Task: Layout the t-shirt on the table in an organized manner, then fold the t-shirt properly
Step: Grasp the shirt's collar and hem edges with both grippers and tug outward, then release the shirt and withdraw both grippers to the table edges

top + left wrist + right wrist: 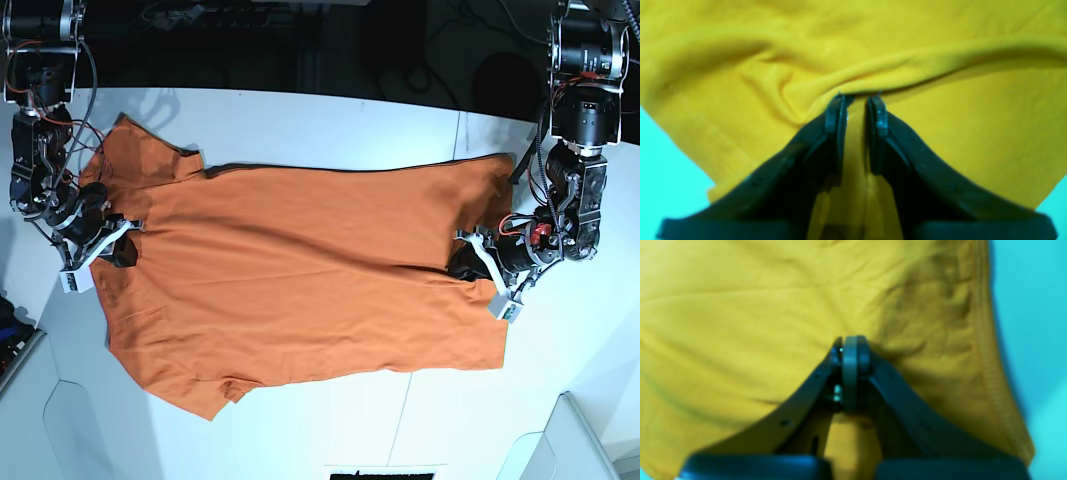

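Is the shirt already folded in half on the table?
No, the shirt lies spread out in one layer on the table, sleeves showing.

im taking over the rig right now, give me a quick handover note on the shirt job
Left gripper: jaws nearly shut, empty over the t-shirt at its hem end.
Right gripper: jaws shut, raised over the fabric at the collar end; whether they pinch cloth is unclear.
The t-shirt lies spread flat on the table, lengthwise between the arms, some wrinkles near the left gripper.
Done: layout mostly. Left: smoothing, then all folds.
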You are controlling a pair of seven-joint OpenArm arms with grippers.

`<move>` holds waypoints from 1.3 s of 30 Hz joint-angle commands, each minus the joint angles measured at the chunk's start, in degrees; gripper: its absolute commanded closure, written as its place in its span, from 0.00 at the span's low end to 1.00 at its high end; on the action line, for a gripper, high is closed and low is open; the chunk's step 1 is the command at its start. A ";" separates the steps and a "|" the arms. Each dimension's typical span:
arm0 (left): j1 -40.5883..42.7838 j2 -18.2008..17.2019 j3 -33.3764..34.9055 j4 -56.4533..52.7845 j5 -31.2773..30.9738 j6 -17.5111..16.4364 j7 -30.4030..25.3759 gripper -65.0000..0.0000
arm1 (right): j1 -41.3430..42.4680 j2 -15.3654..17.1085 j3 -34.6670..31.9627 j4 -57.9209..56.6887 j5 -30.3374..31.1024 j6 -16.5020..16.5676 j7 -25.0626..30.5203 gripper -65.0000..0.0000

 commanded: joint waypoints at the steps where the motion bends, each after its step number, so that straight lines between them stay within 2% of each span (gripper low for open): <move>1: -0.74 -0.96 0.13 -0.17 2.32 1.09 2.25 0.80 | -0.33 1.07 1.46 0.96 -0.94 -0.31 -2.67 1.00; 3: -1.01 -1.88 0.11 -0.09 0.85 0.09 2.67 0.79 | -0.87 1.07 3.98 2.21 0.44 0.09 -2.67 1.00; 5: -1.05 -3.34 0.11 0.68 -4.42 -3.06 3.19 0.74 | -0.79 1.09 6.54 3.23 1.90 0.94 -2.67 1.00; 8: -1.05 -6.10 0.11 3.04 -11.93 -3.33 6.54 0.63 | -0.70 1.09 10.62 5.44 3.52 1.92 -2.95 1.00; 10: -1.05 -8.00 0.11 5.35 -16.02 -3.33 9.01 0.63 | -0.70 1.11 13.03 7.04 4.35 1.95 -4.31 1.00; 13: -0.90 -10.84 0.11 9.07 -21.03 -3.33 12.09 0.63 | -0.74 1.11 15.74 9.51 8.07 2.10 -8.83 1.00; 17: 0.66 -14.16 0.11 13.53 -27.41 -3.33 17.20 0.63 | -2.08 1.31 17.77 12.31 15.15 4.50 -16.92 1.00; 20: 4.61 -16.22 -0.39 15.32 -28.11 -3.33 16.94 0.63 | -6.51 2.69 18.03 15.74 18.67 5.62 -19.32 1.00; 23: 9.27 -16.65 -4.37 15.52 -28.68 -3.33 16.59 0.63 | -12.22 3.93 19.45 20.59 19.89 5.77 -19.45 1.00; 28: 18.34 -16.48 -16.59 15.52 -34.12 -3.33 18.10 0.61 | -22.27 4.90 24.35 29.55 22.75 5.75 -23.17 1.00; 29: 20.17 -16.48 -18.62 15.52 -35.43 -3.33 18.36 0.57 | -24.06 4.90 24.94 30.69 23.10 5.73 -23.93 0.95; 31: 23.02 -16.46 -21.40 15.52 -37.35 -3.33 18.75 0.49 | -26.77 4.90 25.51 31.50 23.37 5.70 -25.57 0.78; 34: 25.92 -16.48 -23.58 15.65 -38.71 -3.33 18.97 0.47 | -29.86 4.85 25.49 31.43 23.30 5.49 -26.01 0.55; 36: 27.54 -16.46 -23.82 15.74 -38.71 -3.33 19.08 0.47 | -31.69 4.76 25.49 31.36 22.64 5.25 -25.92 0.51; 39: 29.16 -16.17 -23.82 15.74 -38.69 -3.33 19.12 0.47 | -33.27 4.63 25.46 30.91 22.47 4.61 -25.79 0.51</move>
